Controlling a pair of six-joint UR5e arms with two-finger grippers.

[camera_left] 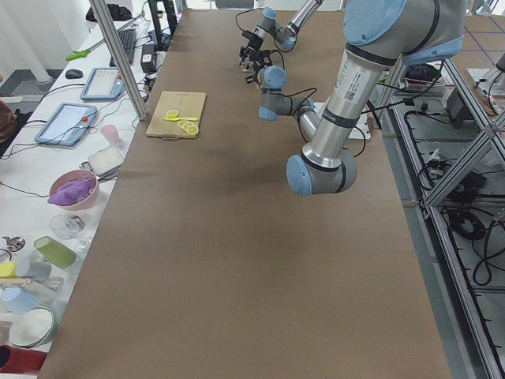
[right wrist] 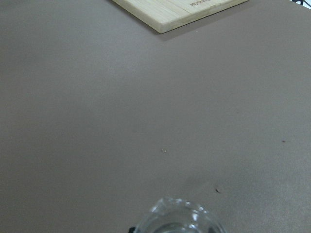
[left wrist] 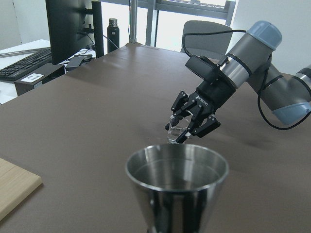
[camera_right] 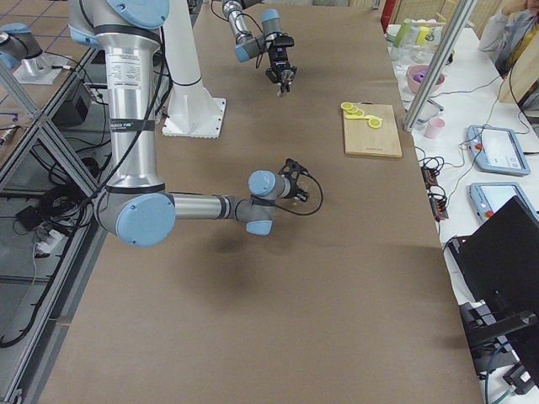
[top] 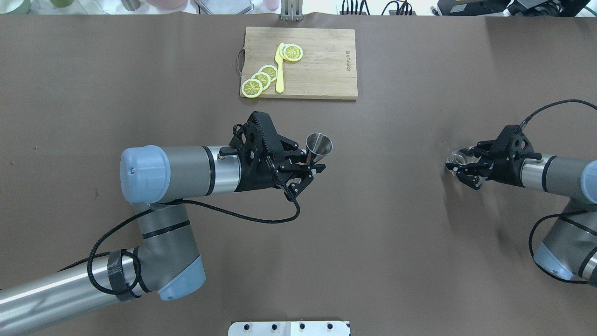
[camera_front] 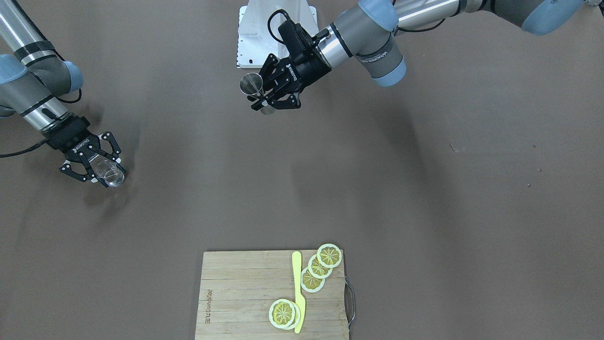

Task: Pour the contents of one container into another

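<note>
The steel jigger (top: 319, 144) is held upright well above mid-table, and my left gripper (top: 313, 169) is shut on its narrow waist. From the front, the jigger (camera_front: 251, 85) shows its open top cone beside the same gripper (camera_front: 264, 100). The left wrist view has the jigger's rim (left wrist: 177, 167) filling the foreground. Far off at the table's right side, my right gripper (top: 461, 164) is shut on the small clear glass cup (top: 458, 157), also seen in the front view (camera_front: 109, 173) and beyond the jigger (left wrist: 175, 132). The cup's rim (right wrist: 180, 218) sits at the bottom of the right wrist view.
A bamboo cutting board (top: 322, 65) lies at the far edge with lemon slices (top: 261, 78) and a yellow knife (top: 280, 70) on it. The robot's white base plate (top: 289, 328) sits at the near edge. Brown tabletop separates the two grippers.
</note>
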